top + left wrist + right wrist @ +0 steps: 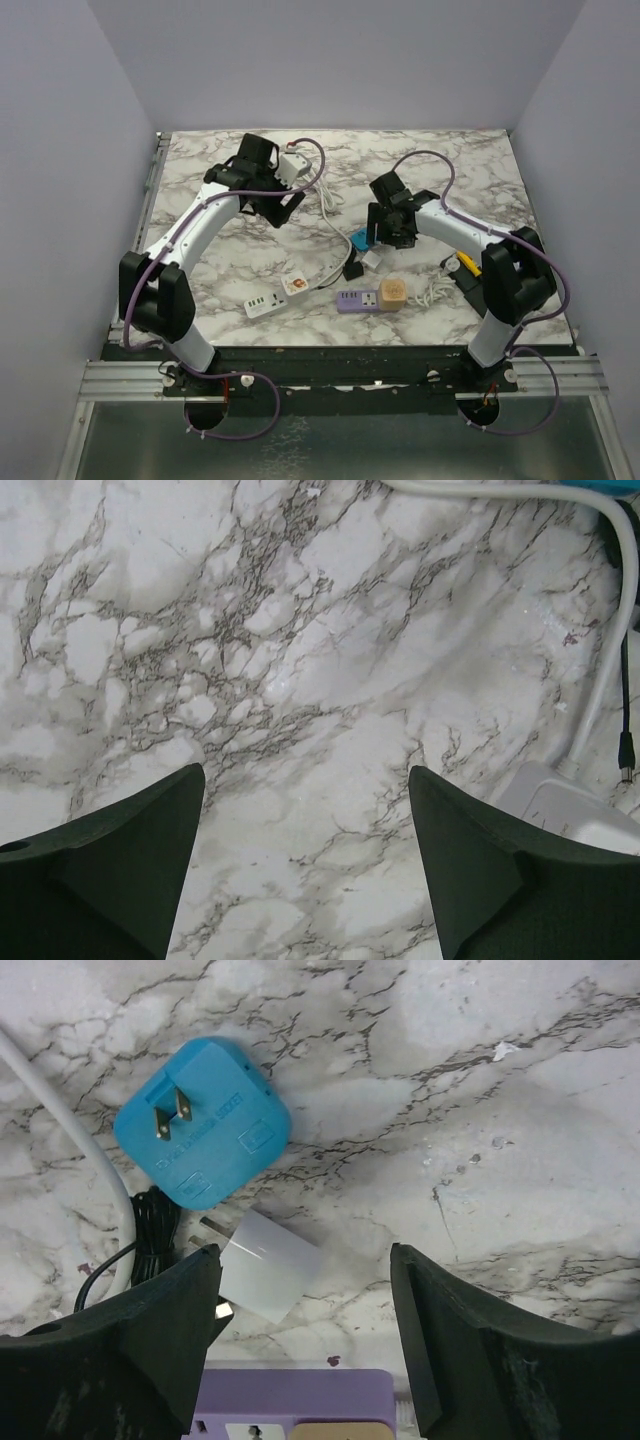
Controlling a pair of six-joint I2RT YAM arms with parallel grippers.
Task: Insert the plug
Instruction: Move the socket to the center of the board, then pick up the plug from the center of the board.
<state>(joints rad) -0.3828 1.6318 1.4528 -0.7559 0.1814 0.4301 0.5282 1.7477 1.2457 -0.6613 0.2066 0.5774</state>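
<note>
A blue plug point(202, 1122) lies on the marble with its two prongs facing up. Just below it a white plug point(265, 1265) lies on its side, its near end beside my right gripper's left finger. My right gripper point(305, 1250) hangs open above bare marble next to the white plug and holds nothing. A purple power strip point(295, 1400) with a tan plug point(340, 1430) seated in it lies at the near edge. My left gripper point(305, 771) is open over bare marble at the back left point(278, 205), away from the plugs.
A white power strip point(268, 300) lies front left. A black adapter point(353, 270) and a black cable point(150, 1240) sit by the plugs. A white cable point(610, 630) runs into a white block point(570, 805). A yellow item point(465, 265) and a coiled white cord point(435, 290) lie right.
</note>
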